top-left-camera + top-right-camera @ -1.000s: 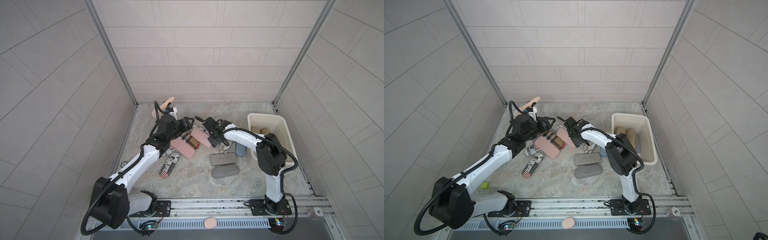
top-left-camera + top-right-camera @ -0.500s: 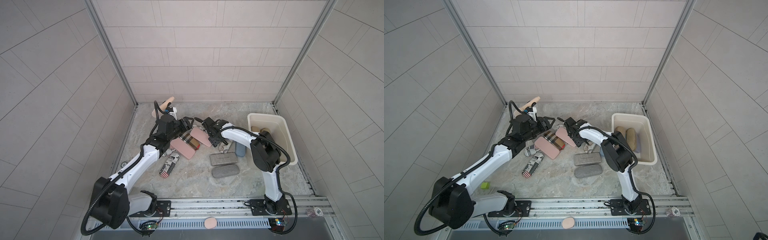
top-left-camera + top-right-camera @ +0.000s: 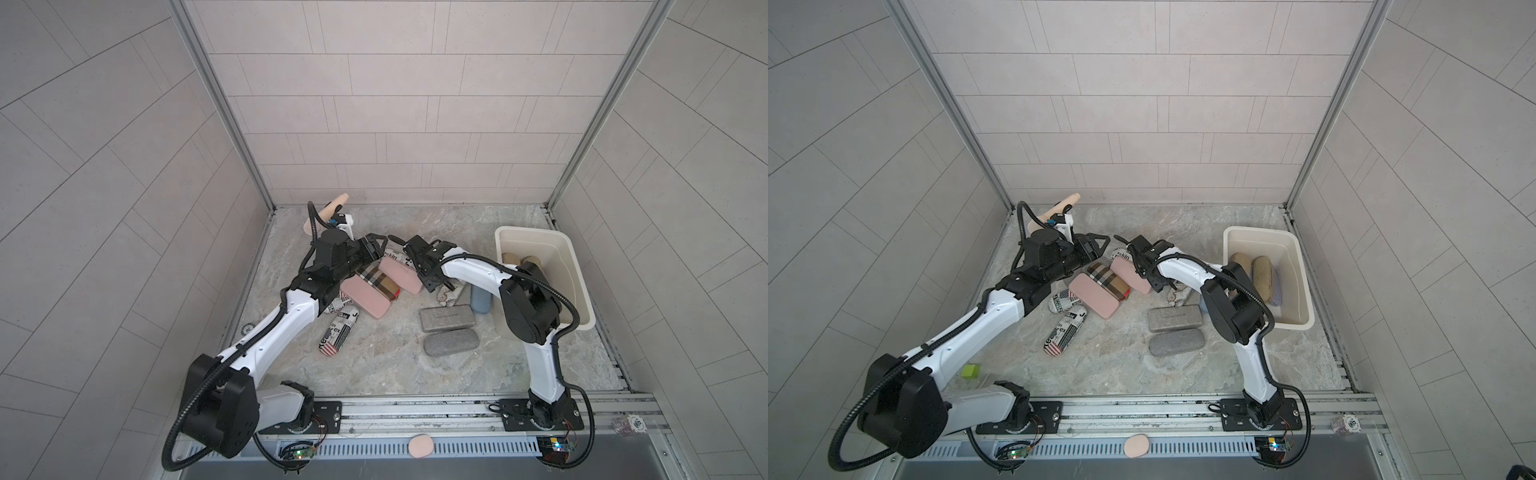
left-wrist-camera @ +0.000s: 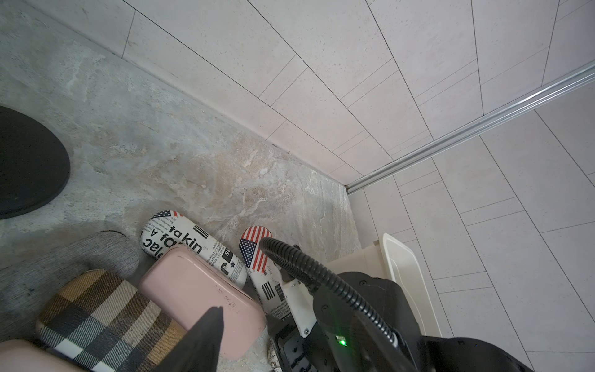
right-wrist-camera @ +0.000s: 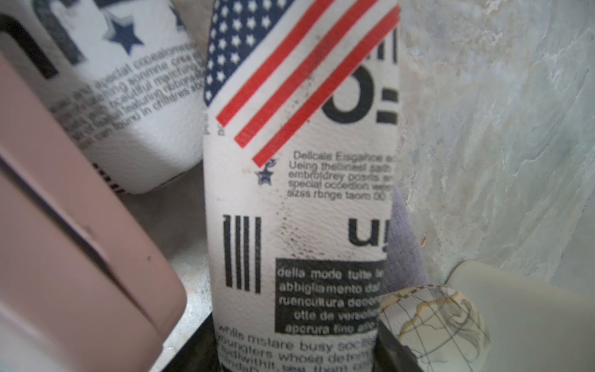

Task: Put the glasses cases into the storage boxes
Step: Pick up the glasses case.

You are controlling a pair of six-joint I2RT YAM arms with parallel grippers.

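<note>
Only the right arm has shifted over the last second: its elbow has swung a little toward the middle of the table, while the right gripper (image 3: 409,251) stays low over the same newspaper-print case with a flag end (image 5: 299,193). The left arm has not moved. The step in hand looks like the grasp on this case. In the right wrist view it runs straight between two dark fingers that sit close on either side. Whether they pinch it yet I cannot tell. The case still lies on the table, wedged between a pink case (image 3: 401,274) and a map-print case (image 5: 431,319), well apart from the cream-white tub (image 3: 532,229), which already holds tan cases (image 3: 1262,274). The left gripper (image 3: 376,245) hangs partly open and empty above the plaid case (image 3: 378,282). Next, the jaws need to close firmly across the case's narrow width, then lift straight up so the neighbours are not dragged along. After that comes a carry over the tub's rim.
</note>
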